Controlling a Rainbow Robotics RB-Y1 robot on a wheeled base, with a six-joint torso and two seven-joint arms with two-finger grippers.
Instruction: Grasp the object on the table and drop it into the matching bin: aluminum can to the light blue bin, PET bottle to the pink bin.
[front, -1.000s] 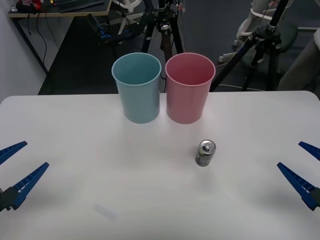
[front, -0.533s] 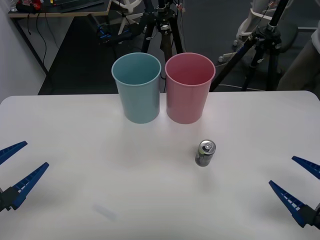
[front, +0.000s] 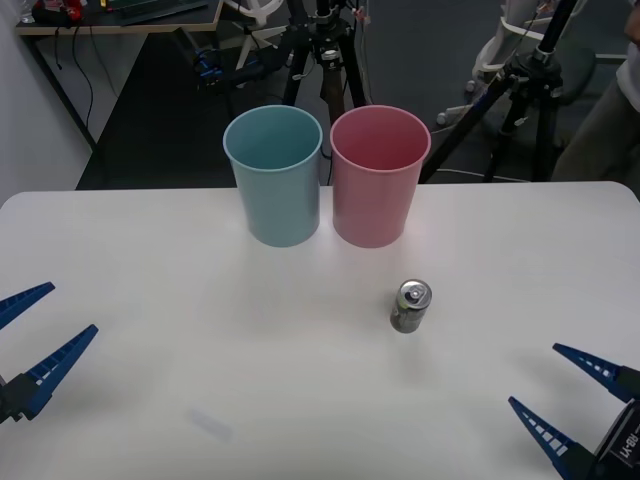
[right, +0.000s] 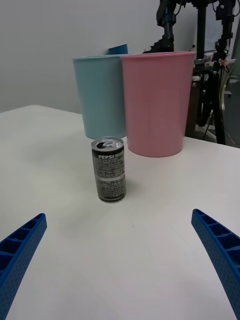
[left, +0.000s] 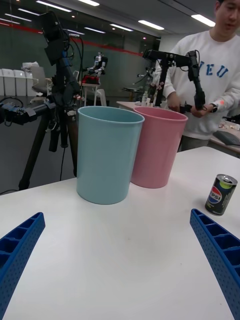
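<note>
Right gripper (front: 568, 398) is sliding in nearer and leftward toward the can (front: 410, 306), fingers spread wide. Left gripper (front: 38, 327) is sitting open at the left edge; the can is standing just near-right of the pink bin (front: 378, 176).

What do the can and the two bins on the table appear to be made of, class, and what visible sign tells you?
Aluminum can: metal, probably aluminium, judging by its shiny round top with pull tab and printed dark body.
Light blue bin and pink bin: likely moulded plastic, given the smooth matte walls, even colour and rolled rims.
</note>
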